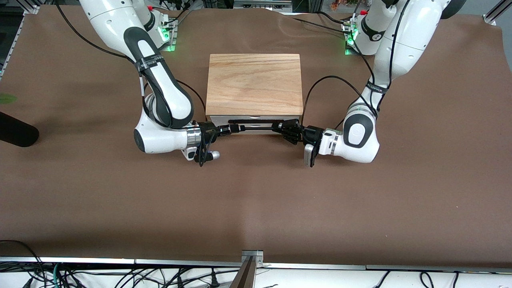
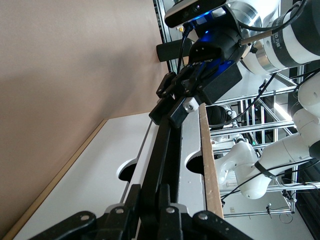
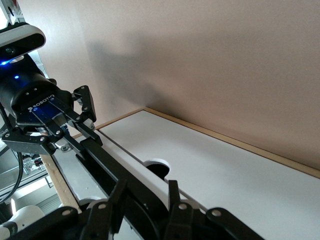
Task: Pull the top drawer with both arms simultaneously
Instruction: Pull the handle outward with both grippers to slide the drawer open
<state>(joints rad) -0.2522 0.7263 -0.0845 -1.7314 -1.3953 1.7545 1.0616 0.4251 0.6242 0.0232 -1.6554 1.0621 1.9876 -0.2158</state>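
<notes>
While both arms lie low in front of the cabinet [image 1: 254, 82], front view: left gripper [image 1: 289, 130] & right gripper [image 1: 234, 129] clamp the top drawer [image 1: 256, 120] handle [image 1: 258, 121] between them. Left wrist: fingers [image 2: 165, 210] pinch handle; right gripper w/ same bar. Right wrist: same grip.

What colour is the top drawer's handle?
Black. The handle shows best in the left wrist view, running across the white drawer front.

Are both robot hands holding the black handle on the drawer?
Yes. In the left wrist view, the left gripper and the right gripper both have their fingers clamped around the handle of the top drawer.
</notes>
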